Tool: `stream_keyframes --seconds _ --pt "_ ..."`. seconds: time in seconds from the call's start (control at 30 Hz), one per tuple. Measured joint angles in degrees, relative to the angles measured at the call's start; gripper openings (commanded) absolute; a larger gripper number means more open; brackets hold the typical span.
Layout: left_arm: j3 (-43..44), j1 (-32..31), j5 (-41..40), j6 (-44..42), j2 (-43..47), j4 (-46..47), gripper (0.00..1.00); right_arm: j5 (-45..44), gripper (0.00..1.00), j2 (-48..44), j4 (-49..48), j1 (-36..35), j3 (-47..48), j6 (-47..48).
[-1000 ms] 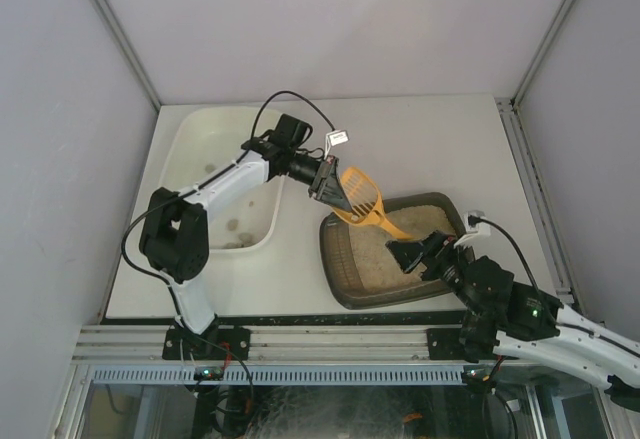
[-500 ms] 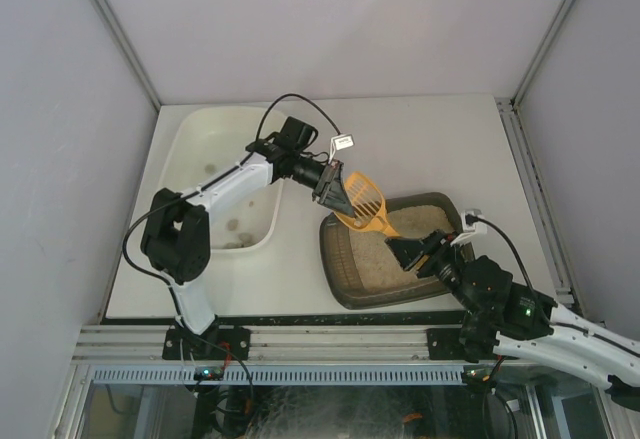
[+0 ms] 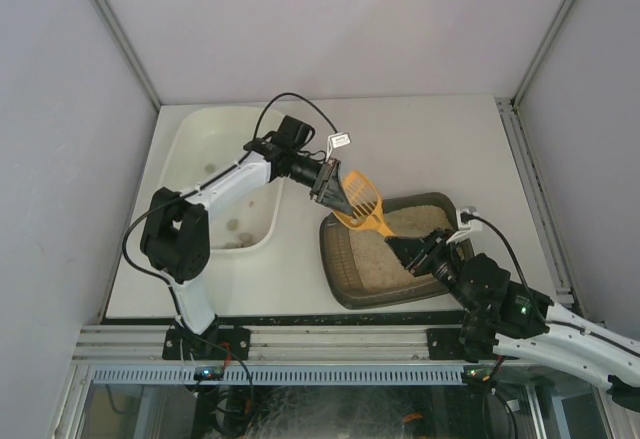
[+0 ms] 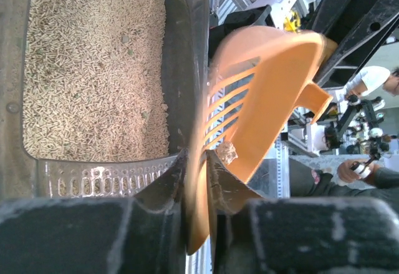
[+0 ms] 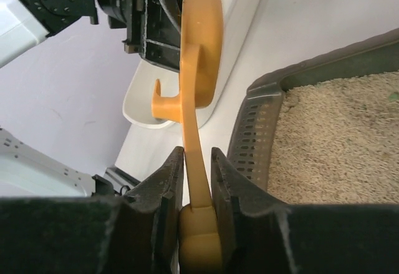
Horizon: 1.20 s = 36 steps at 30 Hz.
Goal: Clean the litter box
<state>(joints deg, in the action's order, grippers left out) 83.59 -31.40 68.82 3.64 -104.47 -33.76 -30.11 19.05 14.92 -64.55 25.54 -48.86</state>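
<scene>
Left pincer (image 3: pixel 326 183) is clamped on the scoop (image 3: pixel 363 199) head; right pincer (image 3: pixel 404 250) is clamped on its handle. Scoop is held raised at the litter box (image 3: pixel 343 289) far edge. Litter box is set on the surface (image 3: pixel 440 144), right of the tub (image 3: pixel 200 139).

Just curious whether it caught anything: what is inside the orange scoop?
One small pale lump sits inside the orange scoop, beside its slots. The bowl's near edge is hidden between the fingers of the left gripper, so anything there cannot be seen.
</scene>
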Motion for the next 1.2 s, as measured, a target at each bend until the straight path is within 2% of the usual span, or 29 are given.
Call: stream_keyframes --seconds 0.03,0.07,0.2,0.3,0.43,0.53,0.7,0.8,1.0,1.2 --pt "0.0 0.2 0.5 0.4 -0.1 0.0 0.95 0.2 0.00 0.2 -0.3 0.1 0.0 0.0" --pt "0.0 0.2 0.9 0.2 -0.1 0.2 0.99 0.4 0.00 0.5 -0.9 0.1 0.0 0.0" --pt "0.0 -0.4 3.1 0.8 -0.2 -0.5 1.00 0.7 0.00 2.0 -0.8 0.1 0.0 0.0" --pt "0.5 -0.5 2.8 -0.3 -0.2 -3.3 1.00 0.6 0.00 2.0 4.0 0.3 1.6 -0.6" --pt "5.9 -0.6 -3.3 -2.4 0.1 -12.0 1.00 0.5 0.00 1.8 15.3 0.4 8.8 -3.1" --pt "6.8 -0.5 -10.6 -1.2 4.0 -12.6 1.00 0.6 0.00 1.9 25.6 1.2 16.4 -5.9" --pt "-4.4 0.0 -21.9 8.0 18.4 -4.0 1.00 4.7 0.00 7.3 40.0 5.4 28.5 -7.5" --pt "-9.1 0.7 -26.4 15.1 21.0 1.4 1.00 9.4 0.00 12.2 43.6 9.4 30.4 -7.2" --pt "-19.0 1.9 -40.0 26.7 18.3 9.8 1.00 17.7 0.00 16.1 47.3 16.6 25.9 -6.1" --pt "-23.9 2.2 -47.4 33.0 17.1 19.0 1.00 23.3 0.00 11.0 47.3 20.3 18.8 -8.2"
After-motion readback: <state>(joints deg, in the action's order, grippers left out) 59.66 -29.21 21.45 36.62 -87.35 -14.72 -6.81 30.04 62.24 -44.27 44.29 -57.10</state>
